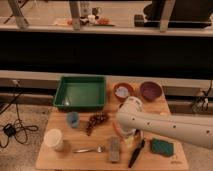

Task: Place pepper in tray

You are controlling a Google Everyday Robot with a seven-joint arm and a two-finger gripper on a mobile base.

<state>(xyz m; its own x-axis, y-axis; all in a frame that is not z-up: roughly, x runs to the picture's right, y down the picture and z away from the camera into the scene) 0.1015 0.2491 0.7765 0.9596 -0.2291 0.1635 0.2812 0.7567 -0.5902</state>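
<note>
Green tray [62, 93], orange-red pepper [117, 129] beside white end effector [129, 134] over tan table [59, 120], brown bowl [131, 90], purple bowl [159, 90]

Arm [170, 127], cropped at right, hides most of the end effector [131, 135] under its tip, and the pepper [117, 129].
</note>
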